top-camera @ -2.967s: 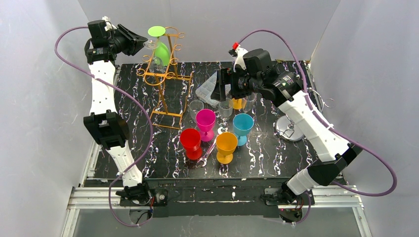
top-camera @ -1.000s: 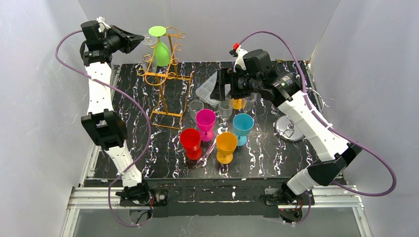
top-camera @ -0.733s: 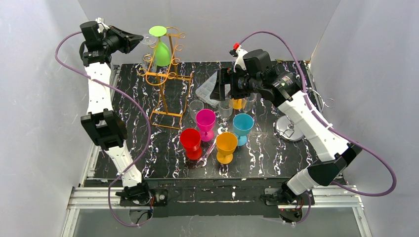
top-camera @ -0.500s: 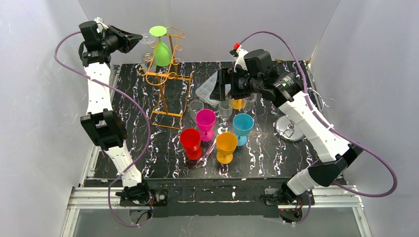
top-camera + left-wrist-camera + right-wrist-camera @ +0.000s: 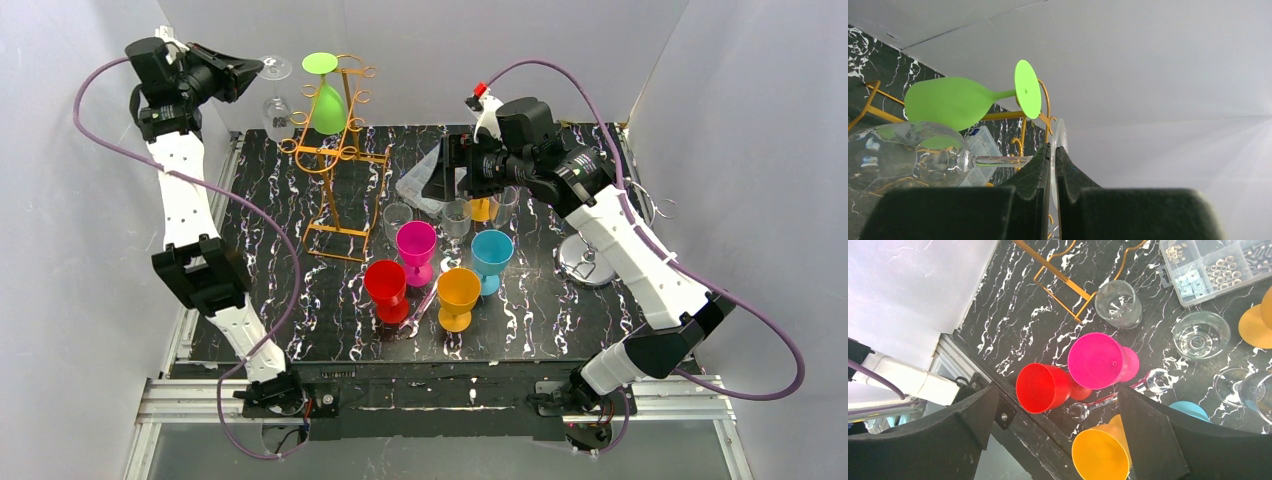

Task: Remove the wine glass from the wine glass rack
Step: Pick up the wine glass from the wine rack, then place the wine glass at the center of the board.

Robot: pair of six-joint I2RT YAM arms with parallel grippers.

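Clear wine glass is upside down just left of the gold rack, off its rails. My left jaws are pinched tight on the rim of its foot. My right jaws gape wide and empty, well right of the rack.

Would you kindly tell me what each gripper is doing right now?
Left gripper: closed on the clear wine glass, pinching its foot.
Right gripper: open, holding nothing.

Wine glass rack: table's rear left, one hanging glass on it. Wine glass: aloft, just left of rack. Standing cups: right of rack; parts box behind them.
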